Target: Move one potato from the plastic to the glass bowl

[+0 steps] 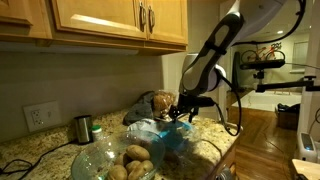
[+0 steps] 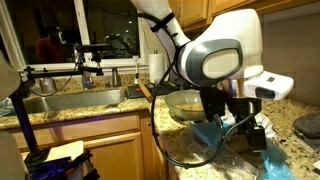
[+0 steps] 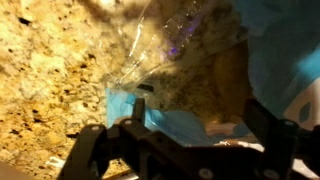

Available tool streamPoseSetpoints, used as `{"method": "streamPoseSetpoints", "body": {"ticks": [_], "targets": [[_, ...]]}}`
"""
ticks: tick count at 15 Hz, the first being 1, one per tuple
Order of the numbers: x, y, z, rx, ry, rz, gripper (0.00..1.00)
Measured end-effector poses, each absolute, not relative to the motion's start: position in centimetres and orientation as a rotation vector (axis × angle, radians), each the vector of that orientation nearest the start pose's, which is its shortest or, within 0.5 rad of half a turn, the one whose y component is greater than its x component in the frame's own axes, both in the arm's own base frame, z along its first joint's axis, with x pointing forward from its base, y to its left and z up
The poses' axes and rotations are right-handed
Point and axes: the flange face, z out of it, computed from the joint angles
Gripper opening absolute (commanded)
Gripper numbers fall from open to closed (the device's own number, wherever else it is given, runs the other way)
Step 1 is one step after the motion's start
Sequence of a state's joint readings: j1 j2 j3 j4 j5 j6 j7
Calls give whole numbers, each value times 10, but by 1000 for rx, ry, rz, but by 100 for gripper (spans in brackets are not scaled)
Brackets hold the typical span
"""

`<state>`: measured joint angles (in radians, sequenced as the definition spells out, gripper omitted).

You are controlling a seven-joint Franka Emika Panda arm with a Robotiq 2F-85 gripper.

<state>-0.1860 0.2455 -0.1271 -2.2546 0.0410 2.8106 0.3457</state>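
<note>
The large clear glass bowl (image 1: pixel 100 158) stands at the front of the granite counter with several potatoes (image 1: pixel 136 155) in it; it also shows in an exterior view (image 2: pixel 185 104) and its rim in the wrist view (image 3: pixel 160 40). The light-blue crinkly plastic container (image 1: pixel 160 133) sits right behind it, also seen in an exterior view (image 2: pixel 214 132) and the wrist view (image 3: pixel 150 112). My gripper (image 1: pixel 181 116) is above the plastic container. Its fingers (image 3: pixel 205 125) are spread wide, with a tan potato (image 3: pixel 218 127) lying below them, not clamped.
A metal cup (image 1: pixel 83 127) and a wall outlet (image 1: pixel 40 116) are at the back of the counter, and a brown bag (image 1: pixel 160 101) stands beside the arm. Wooden cabinets (image 1: pixel 110 20) hang overhead. A sink (image 2: pixel 70 100) lies beyond the counter.
</note>
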Motion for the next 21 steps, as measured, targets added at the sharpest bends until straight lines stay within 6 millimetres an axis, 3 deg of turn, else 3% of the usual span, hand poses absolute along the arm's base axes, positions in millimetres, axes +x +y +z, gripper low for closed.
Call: {"method": "streamPoseSetpoints", "body": {"ticks": [11,21], "targets": [[542,-179,287,-2890,1072,-418,100],[544,-167,288,-2803,923,-443,100]]}}
